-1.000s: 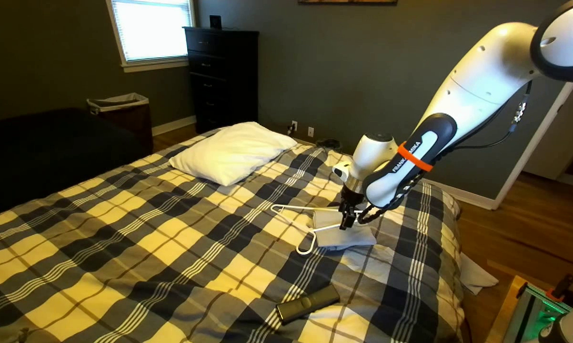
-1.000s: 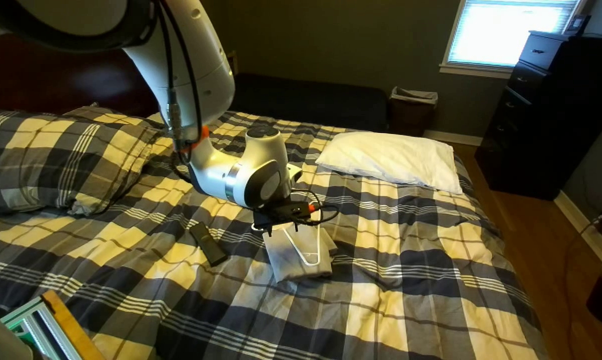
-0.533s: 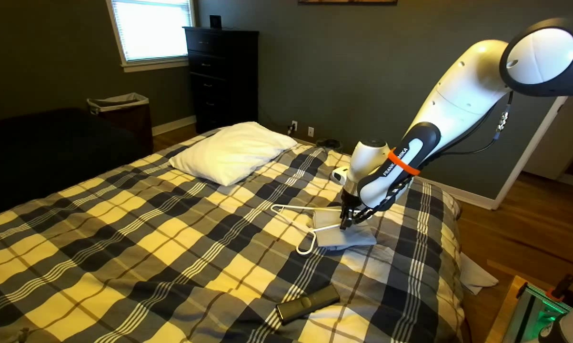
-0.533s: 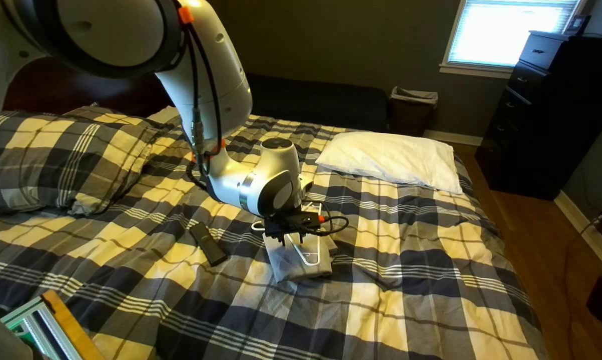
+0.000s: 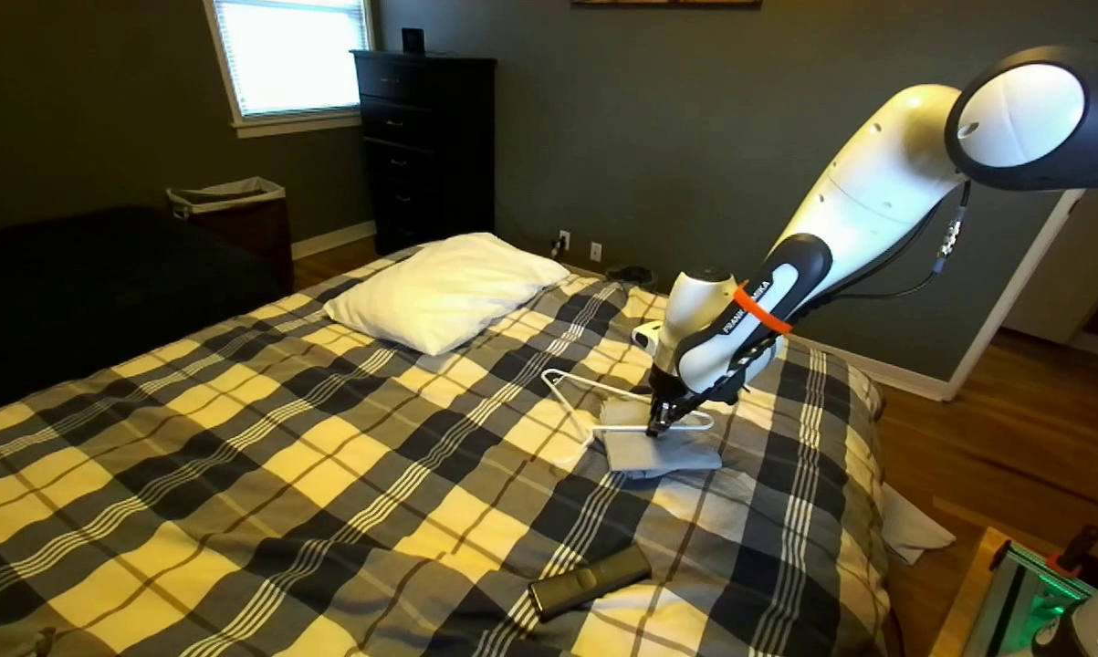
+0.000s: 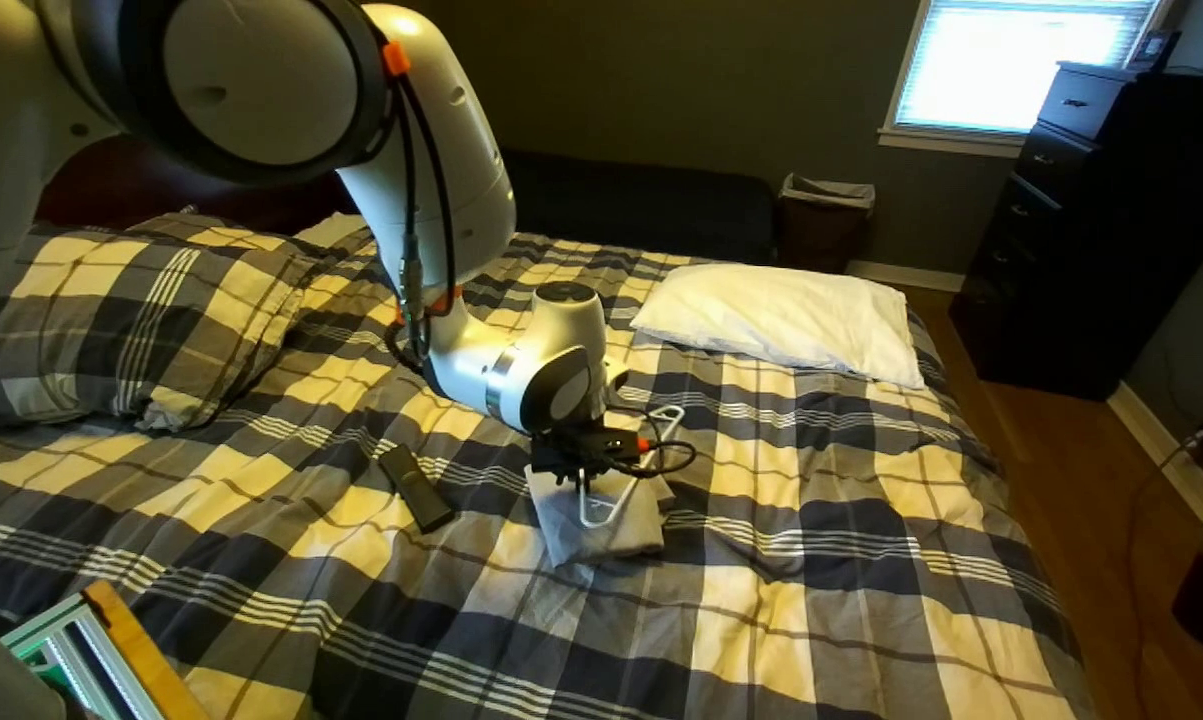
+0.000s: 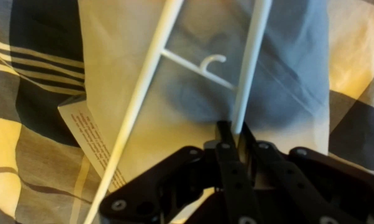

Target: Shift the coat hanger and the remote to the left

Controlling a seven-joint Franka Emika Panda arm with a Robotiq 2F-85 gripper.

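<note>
Apparently you're at the grasping step, your gripper (image 7: 234, 128) pinching the coat hanger (image 7: 251, 59) right of the wrist view's centre; next, lift it leftward.

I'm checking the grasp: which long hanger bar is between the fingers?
The right bar in the wrist view: it runs between the fingers; the left bar passes outside them.

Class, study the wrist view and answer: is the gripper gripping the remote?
No: the gripper is closed on one bar of the white coat hanger, with no remote between its fingers.
</note>
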